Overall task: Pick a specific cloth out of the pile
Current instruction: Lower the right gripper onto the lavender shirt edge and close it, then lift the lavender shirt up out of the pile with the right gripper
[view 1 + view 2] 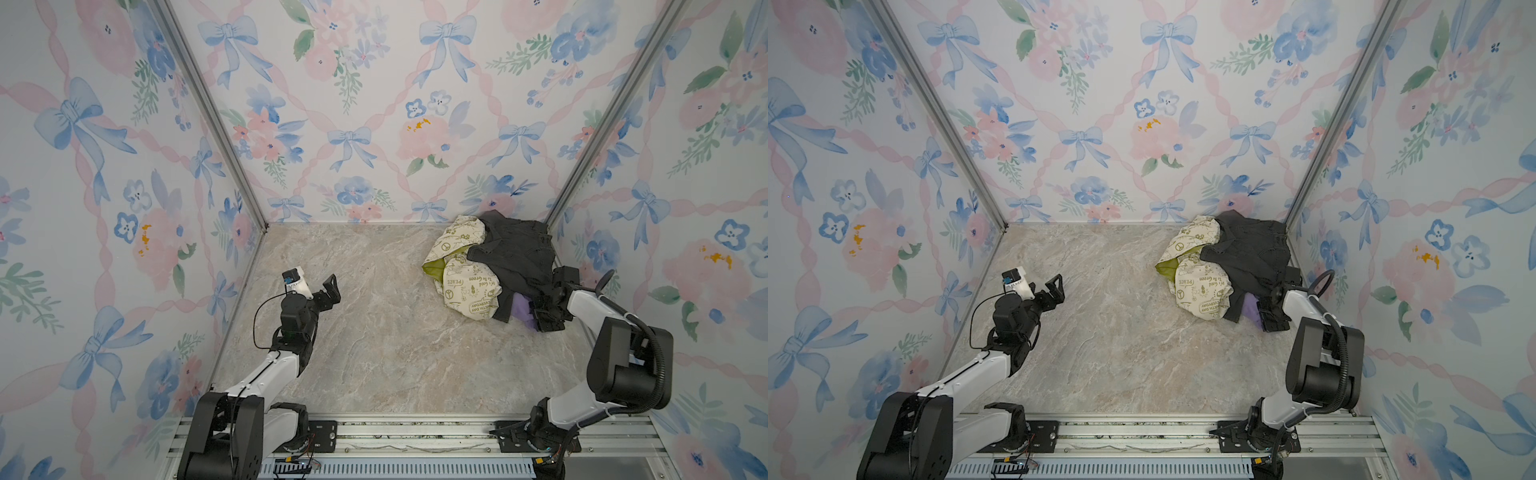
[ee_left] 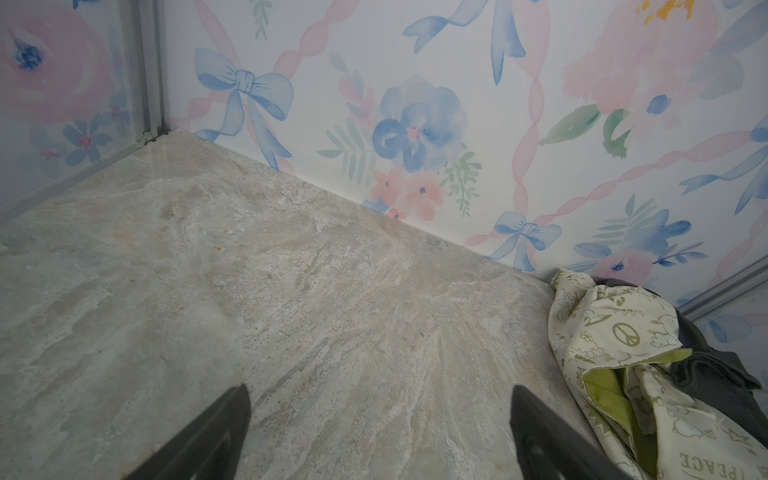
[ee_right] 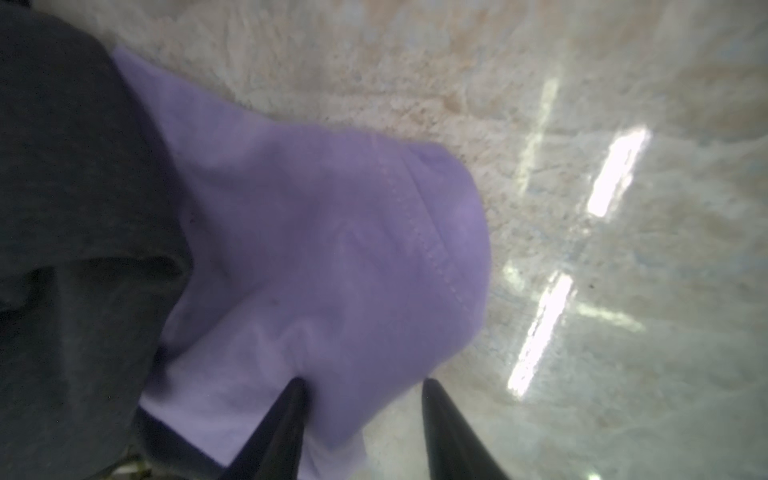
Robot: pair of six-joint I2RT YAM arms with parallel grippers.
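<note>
On the left, the left claw is hanging above the bare marble bench with its fingers spread wide and nothing between them, well apart from the fabrics. Towards the far right corner, the pile is sitting close to the back wall. A cream cloth with green peace signs is lying on its left side, and a dark garment is draping over its right. The purple cloth is poking out from under the near edge of the dark garment. It is lying on the bench and mostly covered in both top views. At the far right, the right claw is reaching down onto that exposed purple end, its fingers standing partly closed on either side of a fold. Whether they are actually pinching it, I cannot tell.
</note>
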